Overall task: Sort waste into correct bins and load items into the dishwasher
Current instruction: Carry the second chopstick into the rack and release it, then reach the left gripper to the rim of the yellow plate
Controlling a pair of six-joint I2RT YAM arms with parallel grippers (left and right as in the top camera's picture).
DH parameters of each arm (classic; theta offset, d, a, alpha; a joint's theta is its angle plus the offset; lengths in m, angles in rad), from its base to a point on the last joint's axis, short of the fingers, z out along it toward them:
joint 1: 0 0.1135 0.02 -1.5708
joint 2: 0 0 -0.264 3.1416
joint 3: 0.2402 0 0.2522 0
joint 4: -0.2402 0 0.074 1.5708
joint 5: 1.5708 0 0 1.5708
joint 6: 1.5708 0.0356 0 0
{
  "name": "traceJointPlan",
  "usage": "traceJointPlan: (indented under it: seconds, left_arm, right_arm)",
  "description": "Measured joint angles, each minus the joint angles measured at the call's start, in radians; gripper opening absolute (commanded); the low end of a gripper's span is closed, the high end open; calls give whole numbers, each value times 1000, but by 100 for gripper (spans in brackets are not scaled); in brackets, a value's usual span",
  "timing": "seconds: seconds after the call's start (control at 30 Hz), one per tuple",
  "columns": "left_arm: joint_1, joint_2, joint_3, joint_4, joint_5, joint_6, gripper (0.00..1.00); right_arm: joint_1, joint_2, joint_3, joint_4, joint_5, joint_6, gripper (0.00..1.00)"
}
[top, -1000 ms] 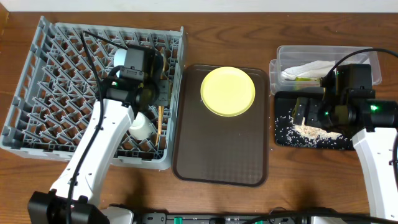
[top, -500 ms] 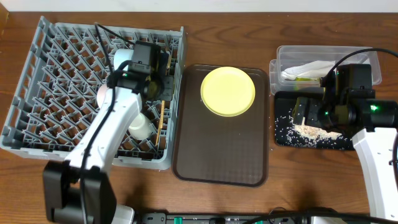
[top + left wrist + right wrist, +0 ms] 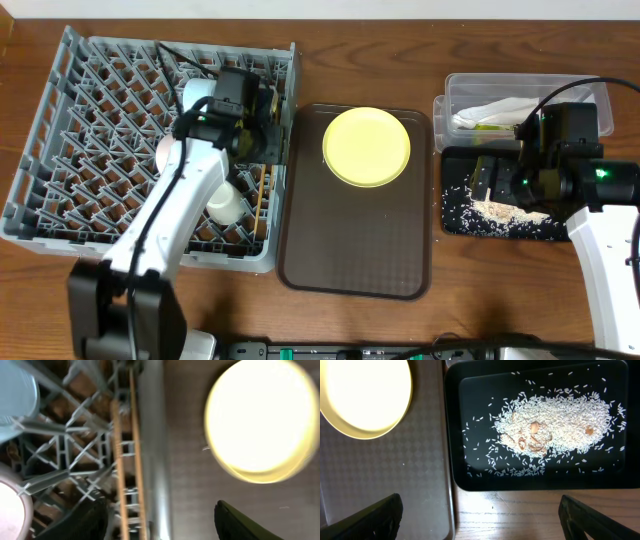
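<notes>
Sorting looks nearly done. Rice [image 3: 555,415] lies in the black tray [image 3: 615,467] and the napkin [image 3: 495,110] in the clear box [image 3: 452,85] by the desk's right edge. Chopsticks [image 3: 118,460] and a white cup [image 3: 225,204] sit in the grey dish rack [image 3: 80,130] at the far left corner. The yellow plate [image 3: 366,147], on the brown tray [image 3: 355,250] mid-desk, is not yet loaded. The left gripper [image 3: 160,522] and right gripper [image 3: 480,515] are spread wide, empty.

Rack [image 3: 90,130] left — plate [image 3: 366,146] on middle tray [image 3: 355,240] — rice bin [image 3: 452,170] right.

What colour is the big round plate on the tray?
Pale yellow; the plate shows best in the overhead view.
</notes>
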Motion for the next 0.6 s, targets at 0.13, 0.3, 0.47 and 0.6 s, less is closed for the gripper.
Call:
traceJointPlan:
  seconds: [0.13,0.3,0.47,0.6]
  left_arm:
    - [-52,-24,122,-75,6,-40,71]
    - [-119,26,270,-117,-2,-53,71]
    - [-185,118,315,-74,-18,-33,72]
    - [-279,209,315,-35,-58,27,72]
  right_arm:
    - [0,0,0,0,0,0,97]
    - [0,0,0,0,0,0,97]
    - [0,0,0,0,0,0,97]
    - [0,0,0,-1,0,0,97]
